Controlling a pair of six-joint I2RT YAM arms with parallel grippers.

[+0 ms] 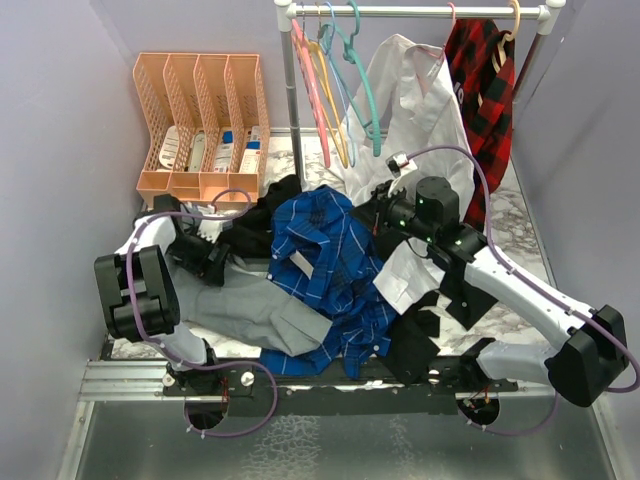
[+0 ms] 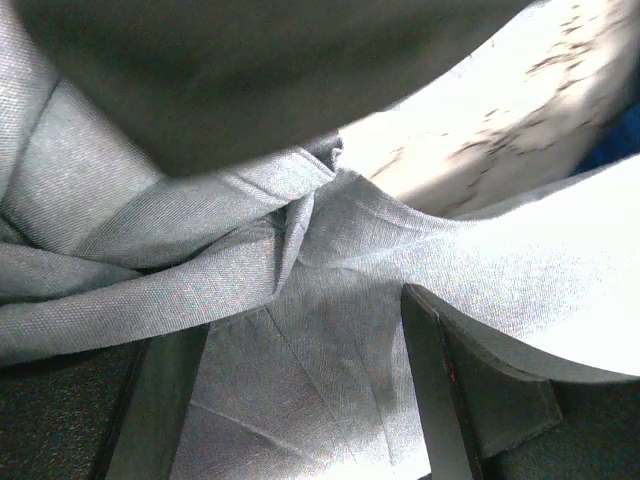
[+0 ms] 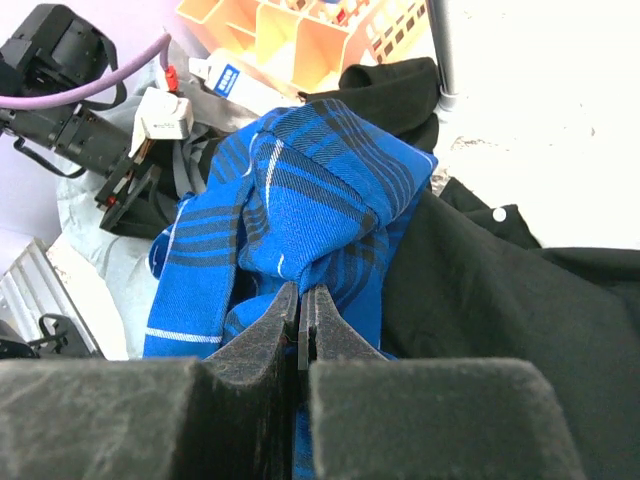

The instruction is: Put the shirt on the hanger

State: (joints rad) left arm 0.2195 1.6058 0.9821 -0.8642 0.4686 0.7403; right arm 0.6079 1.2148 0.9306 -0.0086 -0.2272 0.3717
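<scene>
The shirt [image 1: 330, 285] lies crumpled in the heap on the tabletop [image 1: 522, 225], between my arms, partly under a grey shirt [image 1: 255, 305] and draped over black cloth [image 1: 415, 345]. The hanger [image 1: 362, 85] hangs on the rail [image 1: 420, 11] at the back, well apart. I judge the task barely begun: a grip is made, but the threading is all left to do. Only the right wrist view shows my right tool [image 3: 303, 300] pinched closed on a blue fold. Only the left wrist view shows my left tool [image 2: 300, 400] spread wide over the grey shirt.
</scene>
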